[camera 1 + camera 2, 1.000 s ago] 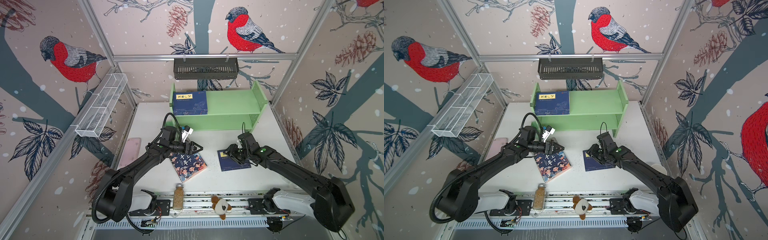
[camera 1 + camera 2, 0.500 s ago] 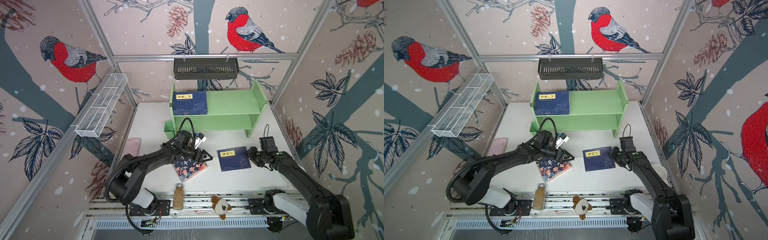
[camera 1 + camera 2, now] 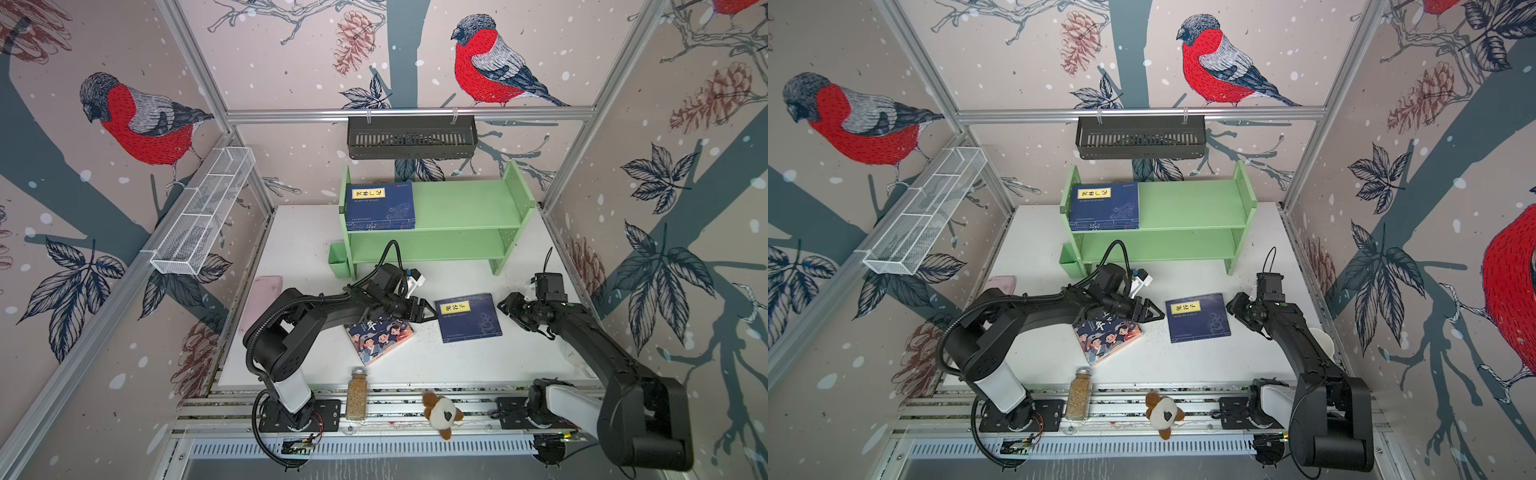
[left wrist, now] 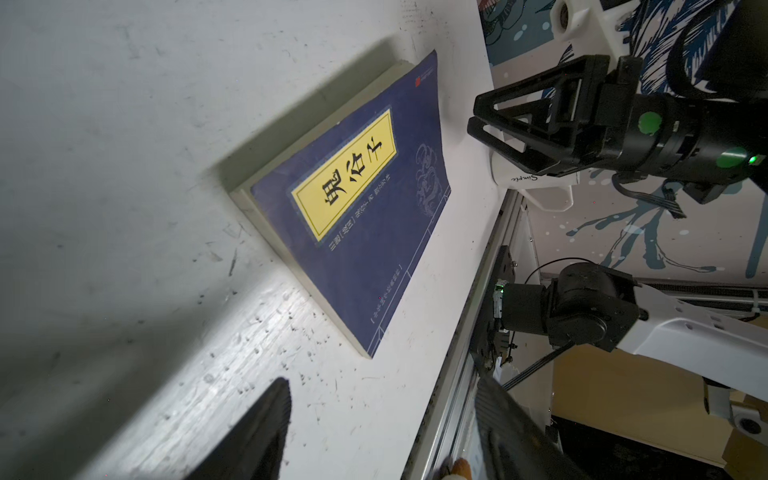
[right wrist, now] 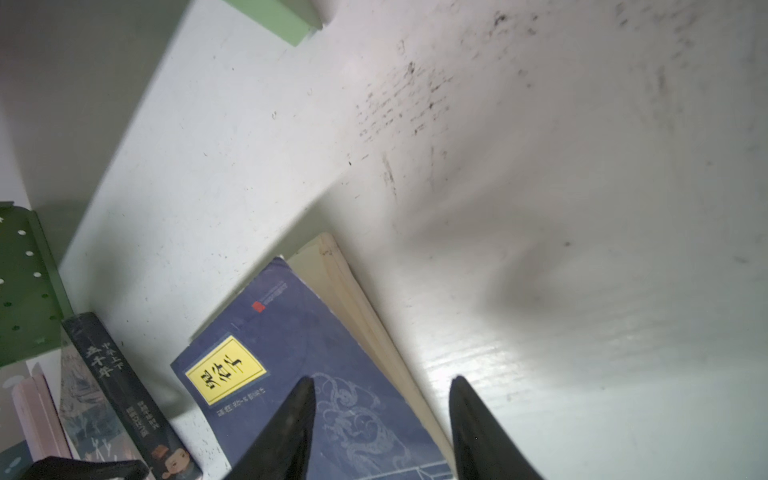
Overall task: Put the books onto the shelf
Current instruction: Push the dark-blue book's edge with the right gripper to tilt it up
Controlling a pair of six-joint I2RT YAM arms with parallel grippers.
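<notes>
Table book: navy book [image 3: 467, 318], yellow label 鬼谷子, lies flat between your claws.
Left gripper [image 3: 431, 311]: spread, empty, just beside it.
Right gripper [image 3: 509, 311]: spread, empty, near its right edge.
Cartoon book [image 3: 379, 338]: beneath your left wrist; spine reads 五千年.
Shelf [image 3: 465, 205]: beyond both claws; shelved book [image 3: 380, 205] labelled 笑林广记.

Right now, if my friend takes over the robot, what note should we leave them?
Left tool: open, empty, between the cartoon book and the navy book.
Right tool: open, empty, at the navy book's right edge, not gripping it.
Books: a navy stack lies on the shelf, top board, left end. The navy book and the cartoon book lie flat on the table.
Done: the stack is shelved.
Left: shelve the navy book and the cartoon book.
</notes>
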